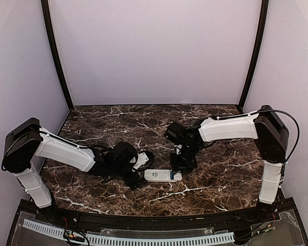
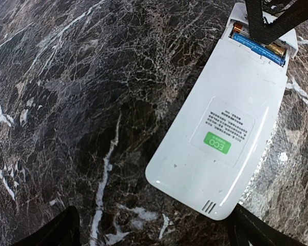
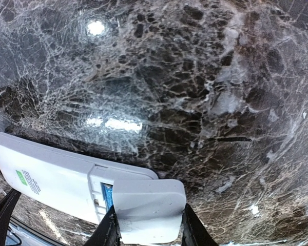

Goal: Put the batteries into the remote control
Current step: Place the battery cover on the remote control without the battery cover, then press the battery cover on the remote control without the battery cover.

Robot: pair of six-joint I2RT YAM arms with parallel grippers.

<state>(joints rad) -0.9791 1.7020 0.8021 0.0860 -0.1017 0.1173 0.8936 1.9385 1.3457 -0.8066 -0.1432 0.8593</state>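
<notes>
The remote control [image 1: 156, 176] lies face down on the marble table, its back with a green label up [image 2: 215, 138]. Its battery bay at the right end is open, and blue batteries [image 2: 259, 47] with gold ends sit inside it; a blue strip of them shows in the right wrist view [image 3: 107, 195]. My right gripper [image 3: 150, 224] is shut on the small white cover piece [image 3: 149, 205] and holds it tilted over that bay end. My left gripper [image 2: 154, 237] is open, its fingers wide either side of the remote's left end [image 3: 51, 174].
The dark marble table [image 1: 220, 169] ends at a raised black rim [image 1: 154, 221] in front. Black cables [image 1: 105, 154] bunch around the left wrist. Pale walls close in the back and both sides.
</notes>
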